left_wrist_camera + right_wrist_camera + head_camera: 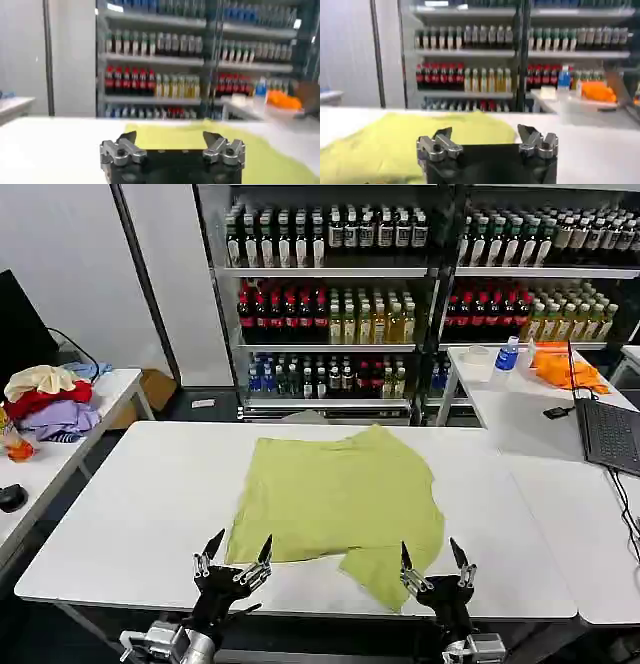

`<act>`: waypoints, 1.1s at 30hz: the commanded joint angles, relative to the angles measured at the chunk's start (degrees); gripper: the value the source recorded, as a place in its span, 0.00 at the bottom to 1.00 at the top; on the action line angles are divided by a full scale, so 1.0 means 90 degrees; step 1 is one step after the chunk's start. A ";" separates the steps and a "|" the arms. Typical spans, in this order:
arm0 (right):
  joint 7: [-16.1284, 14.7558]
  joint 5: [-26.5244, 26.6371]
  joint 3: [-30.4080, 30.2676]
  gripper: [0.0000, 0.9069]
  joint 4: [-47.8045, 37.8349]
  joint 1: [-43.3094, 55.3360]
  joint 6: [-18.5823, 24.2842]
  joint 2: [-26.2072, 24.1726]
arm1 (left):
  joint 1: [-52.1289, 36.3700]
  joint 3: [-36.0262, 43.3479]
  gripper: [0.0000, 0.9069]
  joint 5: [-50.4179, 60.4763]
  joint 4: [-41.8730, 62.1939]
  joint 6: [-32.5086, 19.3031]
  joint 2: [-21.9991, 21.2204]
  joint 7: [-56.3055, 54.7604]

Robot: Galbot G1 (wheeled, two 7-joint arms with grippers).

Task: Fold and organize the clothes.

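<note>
Room: tall shelves [420, 294] stand behind the table, packed with rows of bottles in dark, red, yellow and clear colours.
Table: a big white table [130, 524] sits right in front of the robot. Its top is flat and bare around the shirt.
Side tables: more white tables stand on both sides of the big table. The one to the left of the table holds a pile of clothes [48, 404] in cream, red and light purple. The one to the right of the table holds an orange cloth [565, 369], a laptop [610, 434] and a small bottle with a blue cap [507, 354].
Shirt: the yellow-green shirt [335, 504] lies in the middle of the table, spread out flat but a bit crooked. It looks plain on the side facing up. One corner is folded and hangs toward the near edge of the table.
Left gripper [236, 552]: it hovers over the near edge of the table, at the shirt's near left corner. Its fingers are spread apart and hold nothing.
Right gripper [433, 556]: it hovers over the near edge of the table, at the shirt's near right corner. Its fingers are spread apart too, with nothing in them.
</note>
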 commanded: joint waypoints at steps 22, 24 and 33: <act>0.0536 0.0093 -0.0790 0.01 -0.0437 0.0064 -0.0897 0.0080 | -0.1515 0.0182 0.24 -0.0869 0.1804 0.1429 0.0830 -0.0711; 0.0585 0.0127 -0.0795 0.00 -0.0475 0.0068 -0.0891 0.0106 | -0.1527 0.0187 0.04 -0.0915 0.1863 0.1428 0.0833 -0.0750; 0.0702 0.0323 -0.0796 0.00 -0.0520 0.0057 -0.0952 0.0136 | -0.1477 0.0177 0.02 -0.1094 0.1866 0.1425 0.0874 -0.0762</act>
